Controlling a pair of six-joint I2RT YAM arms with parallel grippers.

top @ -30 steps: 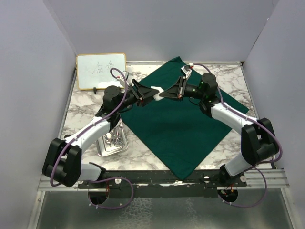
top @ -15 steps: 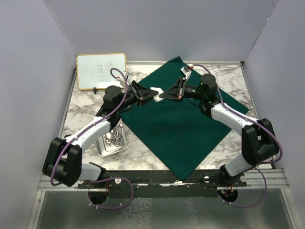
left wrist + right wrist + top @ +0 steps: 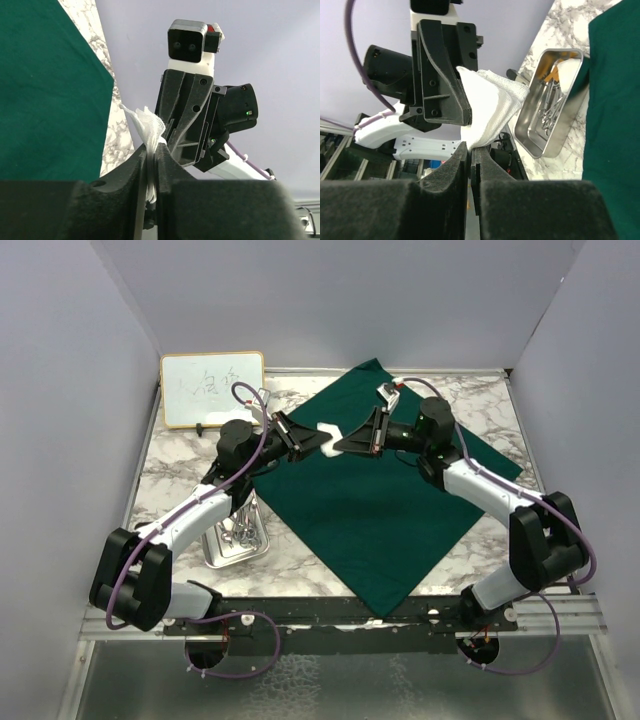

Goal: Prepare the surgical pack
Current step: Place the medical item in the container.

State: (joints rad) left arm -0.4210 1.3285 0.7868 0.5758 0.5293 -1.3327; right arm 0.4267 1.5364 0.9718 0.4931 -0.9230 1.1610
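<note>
A white gauze [image 3: 327, 428] hangs in the air above the far part of the spread dark green drape [image 3: 370, 500], gripped from both sides. My left gripper [image 3: 322, 437] is shut on it; in the left wrist view the gauze [image 3: 147, 125] is pinched between the jaws of this gripper [image 3: 151, 150]. My right gripper [image 3: 340, 443] faces it tip to tip. In the right wrist view its jaws stand almost together on the lower edge of the gauze [image 3: 490, 110] at the gripper [image 3: 470, 147]. The steel tray [image 3: 240, 558] with silver instruments [image 3: 550, 107] lies left of the drape.
A wood-framed whiteboard [image 3: 212, 388] stands at the back left corner. Grey walls close in the marble table [image 3: 170, 470] on three sides. The left forearm passes over the tray's far end. The drape's near corner reaches the front rail [image 3: 380, 610].
The left gripper's jaws have closed onto the gauze that the right gripper holds up. Both arms have barely shifted; the right wrist has moved slightly toward the front.
</note>
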